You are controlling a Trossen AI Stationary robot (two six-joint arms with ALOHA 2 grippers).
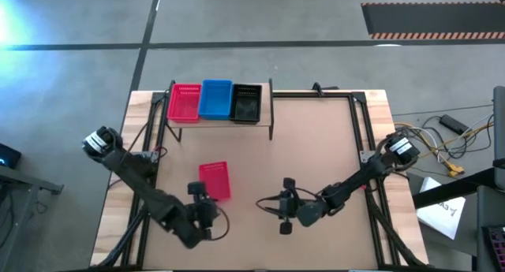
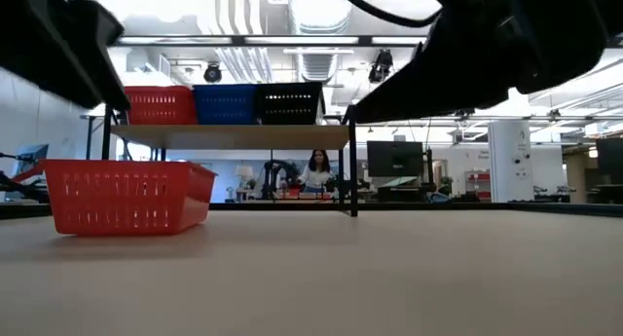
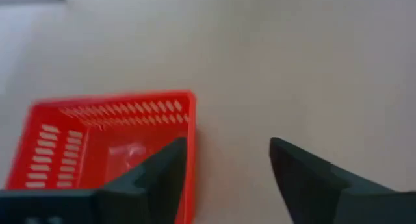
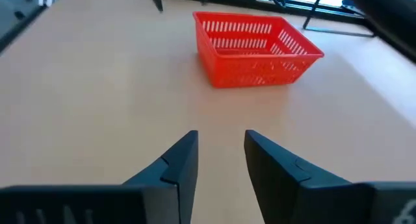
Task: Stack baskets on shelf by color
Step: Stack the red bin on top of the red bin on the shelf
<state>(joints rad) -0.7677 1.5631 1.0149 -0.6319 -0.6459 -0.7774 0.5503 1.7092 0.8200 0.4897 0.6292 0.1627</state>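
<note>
While the shelf [image 1: 272, 106], a pale plank on black legs, carries red, blue and black baskets [image 1: 215, 100] side by side well ahead of both arms, one red basket [image 1: 215, 180] sits loose on the wooden table [image 1: 316, 146]. It lies just beside the left gripper [image 1: 202, 201], right at its fingertips, long axis pointing toward the shelf; the right gripper [image 1: 286, 206] is farther off. Both grippers stand open, the left wider, and hold nothing; the basket is shallow, rectangular, slotted plastic.
</note>
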